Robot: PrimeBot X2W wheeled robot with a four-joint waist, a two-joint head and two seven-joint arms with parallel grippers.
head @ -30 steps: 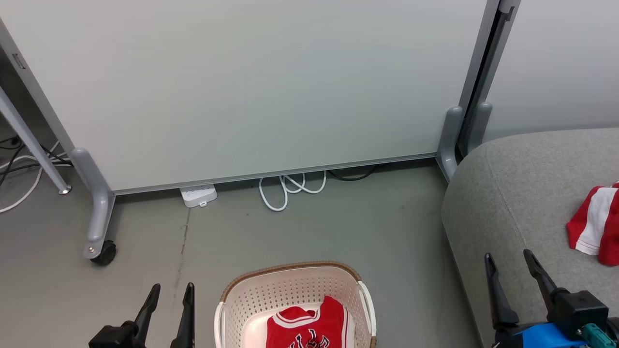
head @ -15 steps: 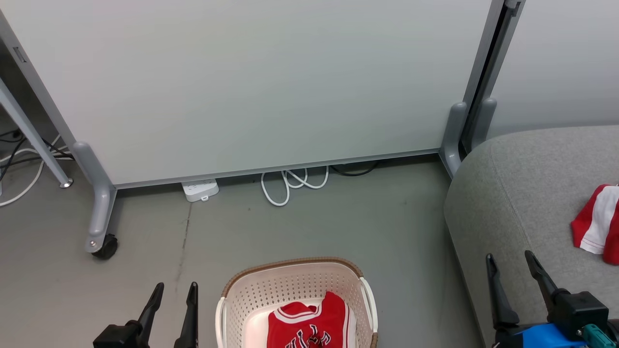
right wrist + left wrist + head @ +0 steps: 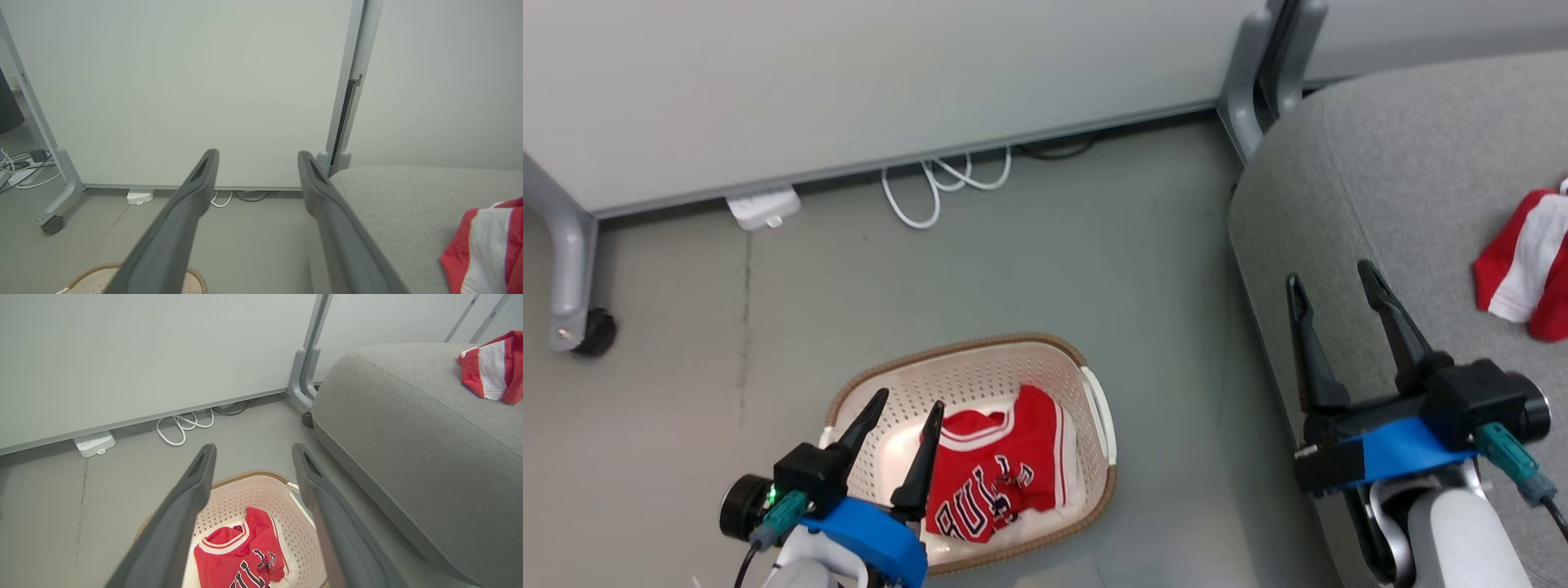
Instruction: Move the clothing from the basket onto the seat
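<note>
Left end effector [image 3: 910, 398] now over basket [image 3: 980, 377]

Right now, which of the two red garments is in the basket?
The jersey with black-and-white letters lies in the basket. The striped garment, red with a broad white band, lies on the grey seat.

Premises: an office or lab room, partly staged as a living area. Evidence: pale partition panel [image 3: 849, 82] on grey metal legs [image 3: 565, 245], one castor [image 3: 595, 331] at 9 o'clock; bare grey floor [image 3: 1054, 269]; white power strip [image 3: 762, 208] and looped white cable [image 3: 919, 226] under the panel at 11 to 12 o'clock; grey upholstered seat [image 3: 1380, 163] at 2 o'clock; laundry basket [image 3: 980, 376] on the floor at 6 o'clock.
</note>
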